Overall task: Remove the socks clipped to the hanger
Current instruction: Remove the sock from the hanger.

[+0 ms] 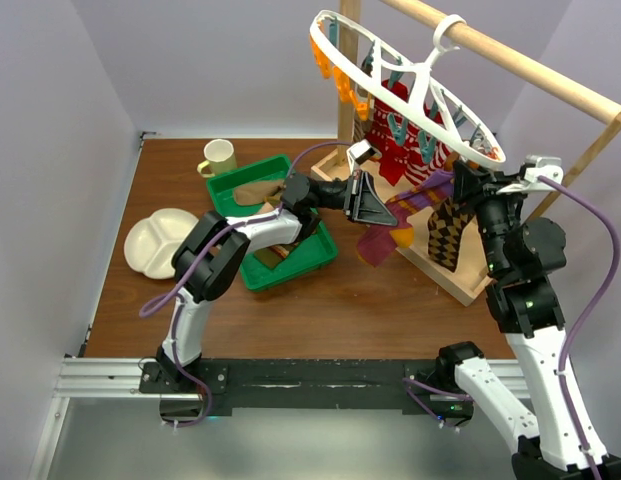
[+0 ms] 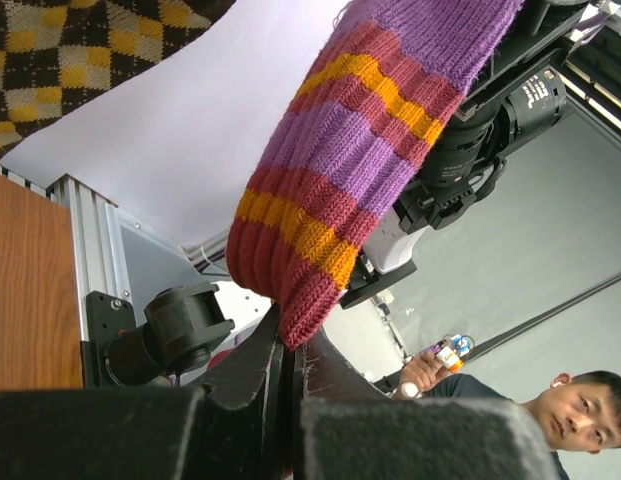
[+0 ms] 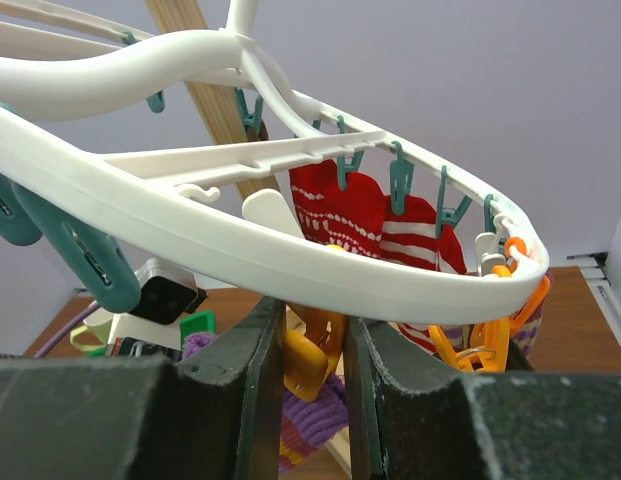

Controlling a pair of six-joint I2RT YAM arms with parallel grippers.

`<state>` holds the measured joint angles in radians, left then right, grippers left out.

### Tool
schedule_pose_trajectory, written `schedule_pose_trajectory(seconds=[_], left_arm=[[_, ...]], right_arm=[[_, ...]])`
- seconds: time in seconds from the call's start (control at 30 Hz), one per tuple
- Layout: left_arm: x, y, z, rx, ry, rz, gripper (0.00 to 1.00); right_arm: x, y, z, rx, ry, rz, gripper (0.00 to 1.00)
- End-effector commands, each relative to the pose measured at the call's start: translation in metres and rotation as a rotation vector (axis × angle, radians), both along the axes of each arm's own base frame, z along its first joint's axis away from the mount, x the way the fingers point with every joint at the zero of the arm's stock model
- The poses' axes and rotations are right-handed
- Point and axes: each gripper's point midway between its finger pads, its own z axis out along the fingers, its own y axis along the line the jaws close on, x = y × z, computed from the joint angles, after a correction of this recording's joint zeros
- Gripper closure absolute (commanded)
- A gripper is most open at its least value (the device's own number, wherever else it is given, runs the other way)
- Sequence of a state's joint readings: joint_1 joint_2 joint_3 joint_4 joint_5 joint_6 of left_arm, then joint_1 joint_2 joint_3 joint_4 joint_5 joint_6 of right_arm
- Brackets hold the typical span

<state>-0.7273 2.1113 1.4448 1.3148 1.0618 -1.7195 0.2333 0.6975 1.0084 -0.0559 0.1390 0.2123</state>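
Two grippers share one purple-maroon-orange striped knit sock (image 2: 360, 150): left gripper (image 2: 290, 345) pinches its leg; right gripper (image 3: 315, 340) clamps the orange plastic clip (image 3: 308, 368) beneath the near-right rim of the white plastic oval hanger (image 3: 190, 215). Next, likely: squeeze clip, draw sock left.

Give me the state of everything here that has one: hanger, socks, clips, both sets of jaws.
left gripper: jaws shut on striped sock
right gripper: jaws shut on orange clip
hanger: hooked on wooden rail, tilted
striped sock: stretched from hanger to left gripper
red socks: clipped, hanging from teal clips
argyle sock: hanging, clip hidden
mug: upright
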Motion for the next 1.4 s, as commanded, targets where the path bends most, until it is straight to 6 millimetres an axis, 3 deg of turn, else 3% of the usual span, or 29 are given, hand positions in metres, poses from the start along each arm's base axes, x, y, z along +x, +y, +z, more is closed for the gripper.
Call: schedule_pose_trajectory(seconds=[0.0,0.33,0.7,1.0,1.37], left_arm=[[-0.003,0.008,0.023,-0.108,-0.131,0.011,1.0],[0.0,0.008,0.021,-0.107,-0.137,0.03,1.0],[0.017,0.001,0.012,-0.027,-0.18,0.123,1.0],[0.015,0.002,0.017,-0.018,-0.196,0.124,1.0],[0.019,0.0,0.015,0.006,-0.195,0.147,1.0]], right_arm=[[-0.003,0.006,0.024,0.004,-0.049,0.034,1.0],[-0.004,0.003,0.024,0.005,-0.036,0.02,1.0],[-0.004,0.006,0.022,0.009,0.013,0.035,1.0],[-0.001,0.018,0.012,0.011,0.068,0.094,1.0],[0.0,0.013,0.011,0.009,0.078,0.067,1.0]])
